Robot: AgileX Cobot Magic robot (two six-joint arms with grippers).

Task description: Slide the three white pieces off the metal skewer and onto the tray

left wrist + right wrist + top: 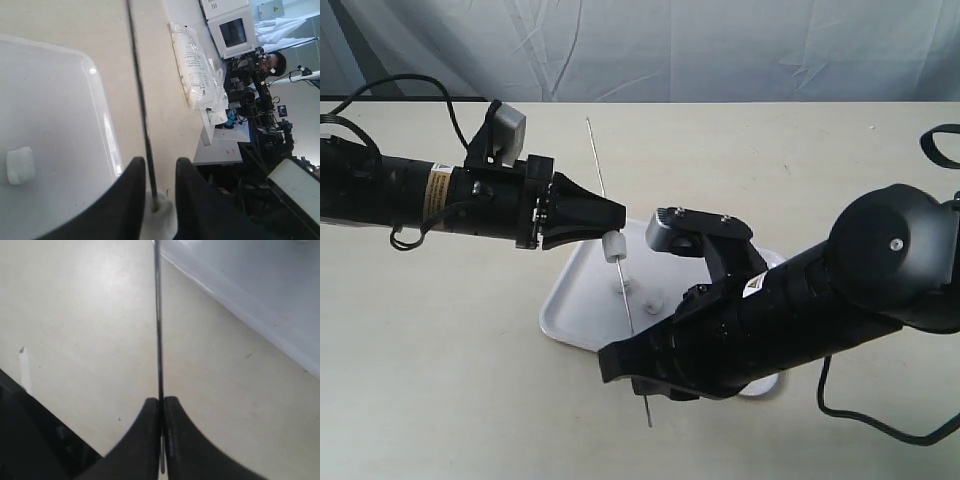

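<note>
Gripping the metal skewer [159, 340], right tool [161, 407]; left tool [159, 200] pinches white piece [613, 246].

Clear plastic bag [196, 67] of white pieces on the table [440, 320]

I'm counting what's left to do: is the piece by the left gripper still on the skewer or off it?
On. The metal skewer runs through the white piece, at the left gripper above the tray.
</note>
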